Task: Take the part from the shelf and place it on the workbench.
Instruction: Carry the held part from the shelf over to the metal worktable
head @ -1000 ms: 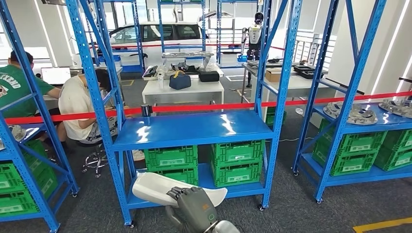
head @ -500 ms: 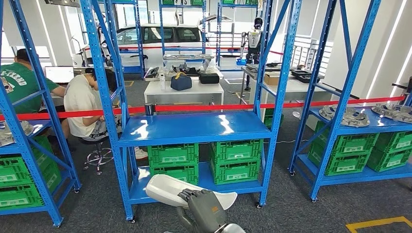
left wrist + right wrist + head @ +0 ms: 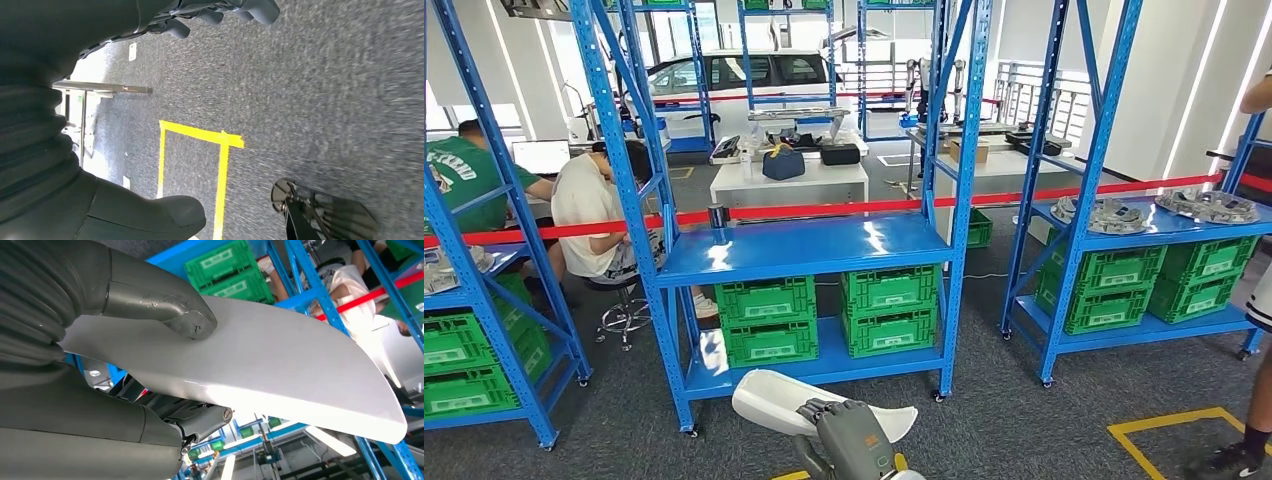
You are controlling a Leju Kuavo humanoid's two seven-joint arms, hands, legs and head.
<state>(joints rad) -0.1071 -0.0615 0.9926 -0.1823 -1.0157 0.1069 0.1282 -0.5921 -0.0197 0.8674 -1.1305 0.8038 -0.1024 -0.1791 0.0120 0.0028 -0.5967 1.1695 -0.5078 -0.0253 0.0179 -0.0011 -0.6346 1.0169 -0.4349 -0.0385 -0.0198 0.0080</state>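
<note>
- Head view: high, facing forward-down at blue shelf (image 3: 804,250).
- Left wrist view: close, facing floor (image 3: 310,90).
- Right wrist view: close behind white part (image 3: 260,360), shared with head view.

Hardly anything here can be read. White lettering runs across the back of the green shirt (image 3: 454,180) on the person seated at the far left of the head view, but it is too small and cut off to make out. The white labels on the green crates (image 3: 767,302) are only blurred patches.
</note>
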